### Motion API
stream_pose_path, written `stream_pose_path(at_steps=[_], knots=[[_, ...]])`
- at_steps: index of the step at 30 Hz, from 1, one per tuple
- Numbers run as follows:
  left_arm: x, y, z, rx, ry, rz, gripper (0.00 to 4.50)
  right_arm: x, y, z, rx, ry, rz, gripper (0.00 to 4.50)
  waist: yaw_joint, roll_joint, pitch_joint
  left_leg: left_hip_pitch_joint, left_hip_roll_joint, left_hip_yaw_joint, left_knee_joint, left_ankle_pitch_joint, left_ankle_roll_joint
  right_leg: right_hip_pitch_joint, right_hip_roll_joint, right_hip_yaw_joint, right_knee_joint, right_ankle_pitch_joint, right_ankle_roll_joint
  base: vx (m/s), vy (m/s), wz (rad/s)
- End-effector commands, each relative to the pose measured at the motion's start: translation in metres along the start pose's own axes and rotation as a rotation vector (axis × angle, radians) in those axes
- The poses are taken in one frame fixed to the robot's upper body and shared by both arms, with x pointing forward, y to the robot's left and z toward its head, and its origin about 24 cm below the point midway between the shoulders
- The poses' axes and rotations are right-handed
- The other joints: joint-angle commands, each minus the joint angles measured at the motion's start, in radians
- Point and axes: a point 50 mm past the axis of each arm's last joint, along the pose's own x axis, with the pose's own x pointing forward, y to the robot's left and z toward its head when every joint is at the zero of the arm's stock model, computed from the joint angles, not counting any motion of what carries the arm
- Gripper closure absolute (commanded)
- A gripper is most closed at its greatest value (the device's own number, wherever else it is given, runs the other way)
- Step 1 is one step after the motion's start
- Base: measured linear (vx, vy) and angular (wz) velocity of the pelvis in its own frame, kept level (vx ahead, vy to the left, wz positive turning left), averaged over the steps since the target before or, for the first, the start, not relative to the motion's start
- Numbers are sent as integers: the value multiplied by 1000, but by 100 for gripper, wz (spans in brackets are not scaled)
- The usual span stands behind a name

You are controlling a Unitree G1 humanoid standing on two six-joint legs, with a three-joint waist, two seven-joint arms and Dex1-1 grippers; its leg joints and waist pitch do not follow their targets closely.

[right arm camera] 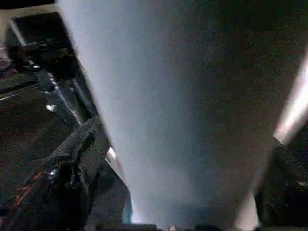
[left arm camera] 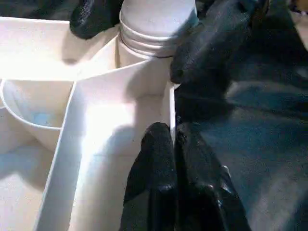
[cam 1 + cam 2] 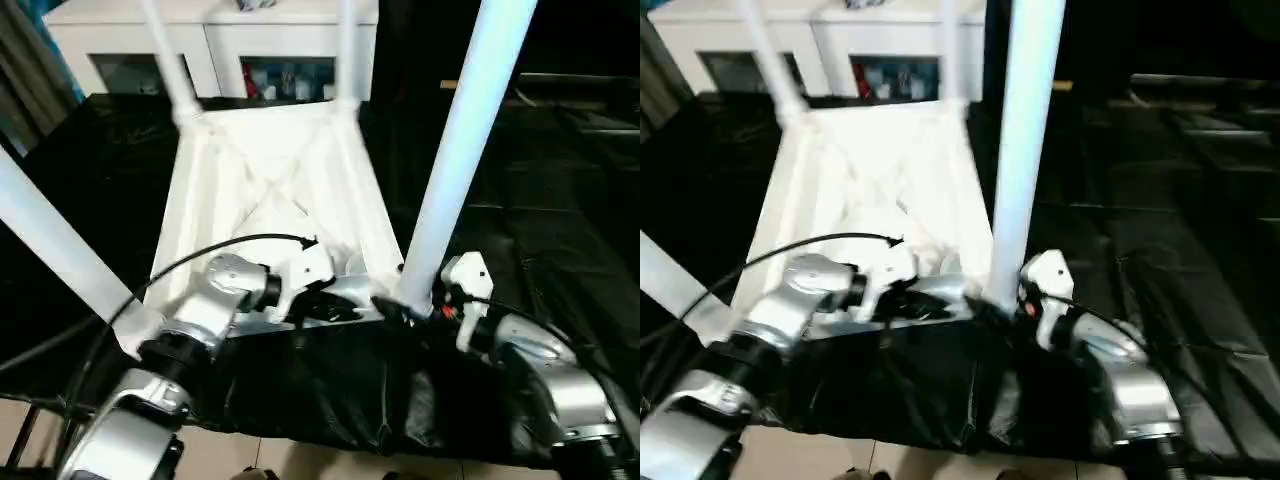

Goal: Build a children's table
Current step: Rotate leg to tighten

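Head views: the table top [image 3: 275, 190] lies upside down on the black-covered bench [image 3: 560, 250], legs up. Left wrist view: the left end effector [image 2: 171, 144] is together on the top's rim. Right wrist view: the near-right leg [image 1: 163, 110] stands between the right end effector's spread fingers [image 1: 62, 163].

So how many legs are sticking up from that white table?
4: near-left leg, near-right leg by the right gripper, far-left leg, far-right leg.

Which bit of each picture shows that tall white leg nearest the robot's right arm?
Left eye: the near-right leg rises right of centre.
Right eye: it stands at centre.
Left wrist: its ribbed base sits at the top.
Right wrist: it is the broad pale column.
Shared landmark: the tabletop, lying underside up, whose corner it enters.
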Motion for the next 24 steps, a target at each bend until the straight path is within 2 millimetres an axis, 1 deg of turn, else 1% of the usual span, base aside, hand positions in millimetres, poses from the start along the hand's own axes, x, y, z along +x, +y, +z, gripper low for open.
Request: stream_pose_path(at_steps=[1,2,3,4,6,7,8,9,10,13,15,17,18,21,24], knots=[[7,-8,-6,-15,-2,-86,450,7,19,-7,12,45,189,48,0,-20,-51,4,39,-9,-46,-117,147,52,-46,29,-48,-16,-291,0,0,0],[4,-8,-6,-11,1,-104,450,4,19,-7,5,63,218,48,1,-17,-48,8,41,-10,-50,-145,133,50,-46,29,-53,-67,-284,0,0,0],[4,-8,-6,-11,1,-104,450,4,19,-7,5,63,218,62,2,-17,-47,9,42,-9,-51,-170,120,47,-46,30,-56,-100,-280,0,0,0],[0,-8,-7,-10,1,-138,450,0,17,-8,-4,100,251,80,2,-17,-47,11,43,-10,-53,-175,113,48,-46,31,-57,-110,-278,0,0,0],[-1,-8,-7,-11,2,-145,450,-1,17,-8,-6,110,261,80,3,-17,-47,10,43,-10,-54,-179,101,48,-47,32,-55,-107,-276,0,0,0],[-3,-8,-8,-9,5,-155,450,-2,17,-8,-3,119,278,86,3,-17,-47,10,43,-11,-54,-180,100,47,-48,32,-55,-106,-278,0,0,0],[-5,-9,-8,-9,12,-177,450,-4,17,-7,-1,129,303,113,2,-21,-46,9,42,-9,-53,-175,101,47,-47,33,-54,-93,-278,0,0,0],[-6,-9,-9,-9,12,-186,450,-5,17,-6,-2,131,307,113,4,-20,-46,9,42,-10,-53,-174,103,48,-47,33,-53,-92,-279,0,0,0],[-6,-10,-9,-9,12,-191,450,-5,16,-6,-2,132,309,122,4,-19,-46,9,41,-9,-52,-167,106,48,-48,33,-53,-85,-279,0,0,0],[-10,-11,-9,-7,14,-232,450,-7,15,-5,-6,151,335,135,5,-19,-48,8,41,-10,-50,-149,113,49,-48,32,-50,-61,-285,0,0,0],[-11,-12,-9,-5,19,-243,450,-9,15,-6,-10,162,348,160,6,-18,-49,9,41,-9,-48,-135,120,49,-48,32,-47,-37,-290,0,0,0],[-13,-11,-10,-5,23,-250,450,-9,16,-6,-13,172,363,164,6,-19,-48,8,40,-9,-47,-134,123,49,-48,31,-48,-36,-293,0,0,0],[-14,-11,-11,-4,26,-250,450,-9,16,-7,-14,175,368,172,6,-19,-48,7,41,-9,-48,-139,122,49,-48,31,-49,-46,-292,0,0,0],[-14,-10,-11,-10,25,-236,450,-8,17,-8,-7,171,370,177,7,-19,-49,8,40,-10,-48,-141,118,50,-49,31,-49,-55,-290,0,0,0],[-9,-5,-12,-24,33,-144,450,-2,22,-9,33,119,328,178,7,-19,-47,8,41,-10,-50,-154,112,49,-49,31,-51,-70,-290,0,0,0]])
